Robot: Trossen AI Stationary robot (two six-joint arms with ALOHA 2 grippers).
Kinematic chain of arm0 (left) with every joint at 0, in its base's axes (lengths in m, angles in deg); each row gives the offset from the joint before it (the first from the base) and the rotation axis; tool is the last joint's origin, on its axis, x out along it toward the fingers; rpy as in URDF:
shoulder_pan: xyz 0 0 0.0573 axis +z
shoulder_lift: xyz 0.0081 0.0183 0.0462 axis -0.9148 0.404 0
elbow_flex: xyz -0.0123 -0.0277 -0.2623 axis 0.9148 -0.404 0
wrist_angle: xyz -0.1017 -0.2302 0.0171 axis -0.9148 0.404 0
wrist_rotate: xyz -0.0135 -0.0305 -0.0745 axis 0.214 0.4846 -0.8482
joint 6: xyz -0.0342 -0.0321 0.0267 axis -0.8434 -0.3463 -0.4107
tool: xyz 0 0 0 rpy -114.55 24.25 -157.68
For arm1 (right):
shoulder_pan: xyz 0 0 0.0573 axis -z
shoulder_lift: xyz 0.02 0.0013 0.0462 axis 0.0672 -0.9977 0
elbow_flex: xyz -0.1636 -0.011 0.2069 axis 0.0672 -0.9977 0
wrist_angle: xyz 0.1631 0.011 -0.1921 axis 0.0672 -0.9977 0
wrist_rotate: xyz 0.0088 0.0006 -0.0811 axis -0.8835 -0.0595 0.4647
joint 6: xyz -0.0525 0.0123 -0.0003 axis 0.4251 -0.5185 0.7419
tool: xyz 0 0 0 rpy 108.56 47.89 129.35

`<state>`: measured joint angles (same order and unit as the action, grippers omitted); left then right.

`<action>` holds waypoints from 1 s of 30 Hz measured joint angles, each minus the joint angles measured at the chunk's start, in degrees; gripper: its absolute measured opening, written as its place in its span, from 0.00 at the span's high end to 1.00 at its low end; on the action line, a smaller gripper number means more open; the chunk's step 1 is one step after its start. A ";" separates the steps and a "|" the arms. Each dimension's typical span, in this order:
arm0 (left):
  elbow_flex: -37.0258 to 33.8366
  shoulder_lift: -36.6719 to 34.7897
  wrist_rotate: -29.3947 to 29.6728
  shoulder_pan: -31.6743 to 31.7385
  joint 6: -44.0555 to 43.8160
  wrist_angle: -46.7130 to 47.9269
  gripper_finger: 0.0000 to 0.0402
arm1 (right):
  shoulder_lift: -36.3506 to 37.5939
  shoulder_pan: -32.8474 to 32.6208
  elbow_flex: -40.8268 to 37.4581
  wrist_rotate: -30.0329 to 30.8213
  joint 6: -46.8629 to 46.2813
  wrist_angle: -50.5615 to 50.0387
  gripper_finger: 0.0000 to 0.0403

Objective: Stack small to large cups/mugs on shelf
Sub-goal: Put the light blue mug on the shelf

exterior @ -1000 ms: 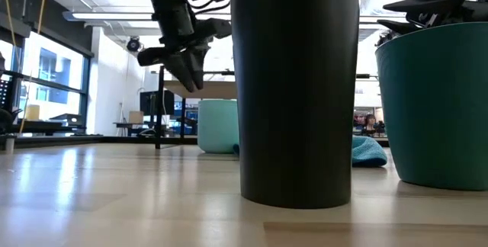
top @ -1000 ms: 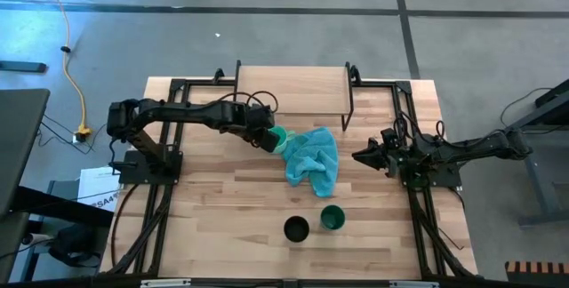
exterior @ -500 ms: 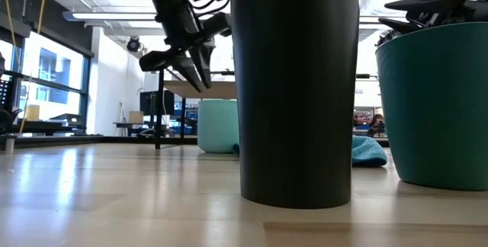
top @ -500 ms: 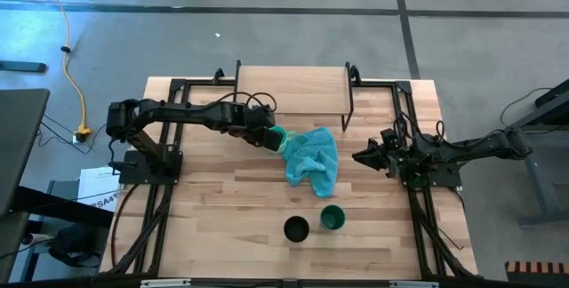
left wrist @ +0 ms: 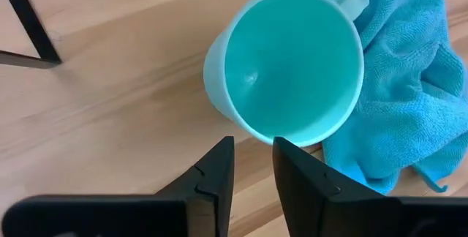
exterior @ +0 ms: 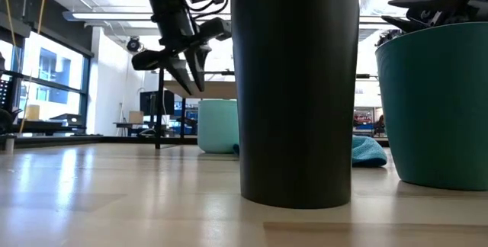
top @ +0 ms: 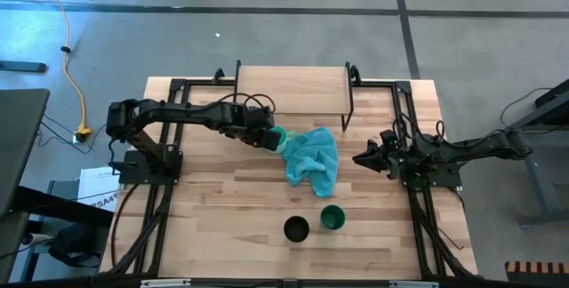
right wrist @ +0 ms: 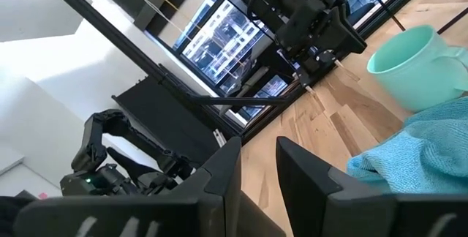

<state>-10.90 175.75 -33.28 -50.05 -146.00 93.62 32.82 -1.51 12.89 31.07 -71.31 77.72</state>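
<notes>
The light turquoise mug [left wrist: 289, 65] looks smooth and matt, the teal cloth [left wrist: 406, 98] is rough terry fabric, and the tabletop [top: 222, 208] is pale planked wood.

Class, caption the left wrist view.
Left gripper, narrowly open, hovers at turquoise mug's rim beside teal cloth.

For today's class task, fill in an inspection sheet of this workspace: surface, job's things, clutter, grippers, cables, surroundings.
Surface: wooden table, bare across most of its near half.
Job's things: turquoise mug upright on the table beside the cloth; black cup and green cup side by side near the front edge; shelf at the back, nothing seen on it.
Clutter: teal cloth, crumpled mid-table.
Grippers: left gripper above the mug's rim, fingers narrowly apart, holding nothing; right gripper waits at the right side, fingers narrowly apart, empty.
Cables: yellow cable on the floor, left.
Surroundings: grey floor; windows behind.
</notes>
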 joint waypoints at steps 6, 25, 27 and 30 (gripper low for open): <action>0.02 3.18 -0.64 0.00 -0.24 -1.28 0.76 | 0.02 0.02 -0.02 0.01 -0.02 0.02 0.80; 0.00 5.03 -2.93 0.00 8.93 -1.44 0.74 | 0.09 0.02 0.00 -0.11 -0.09 0.44 0.80; 0.00 5.03 -4.41 0.00 12.09 0.28 0.74 | 0.09 0.02 0.00 -0.11 -0.04 0.44 0.80; 0.00 5.03 -5.73 0.00 17.58 2.60 0.74 | 0.09 0.01 0.00 -0.11 -0.04 0.44 0.80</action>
<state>-10.90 180.79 -39.01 -50.05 -128.42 96.22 32.91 -1.51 12.89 30.96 -71.36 78.15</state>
